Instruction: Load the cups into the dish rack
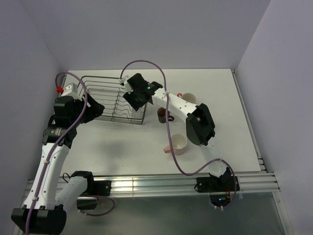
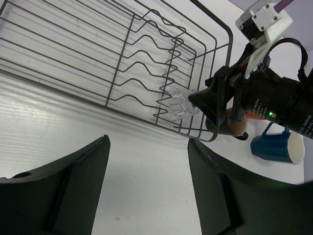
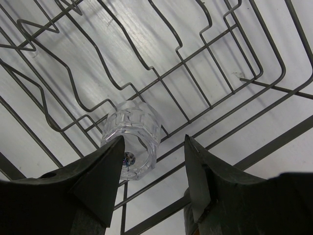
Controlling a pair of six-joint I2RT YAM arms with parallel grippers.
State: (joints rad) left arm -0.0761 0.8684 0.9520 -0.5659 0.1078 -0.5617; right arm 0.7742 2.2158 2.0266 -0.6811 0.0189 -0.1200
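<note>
One glass (image 3: 131, 139) lies in the dish rack (image 1: 102, 98) under the right gripper (image 3: 155, 147), its jaws spread, released. The left gripper (image 2: 147, 142) hangs nearby, spread and empty.

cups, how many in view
5: clear tumbler in the dish rack; brown mug beside the rack; orange mug beyond it; blue mug, seen only from the left wrist; pink mug nearest the front edge.
</note>
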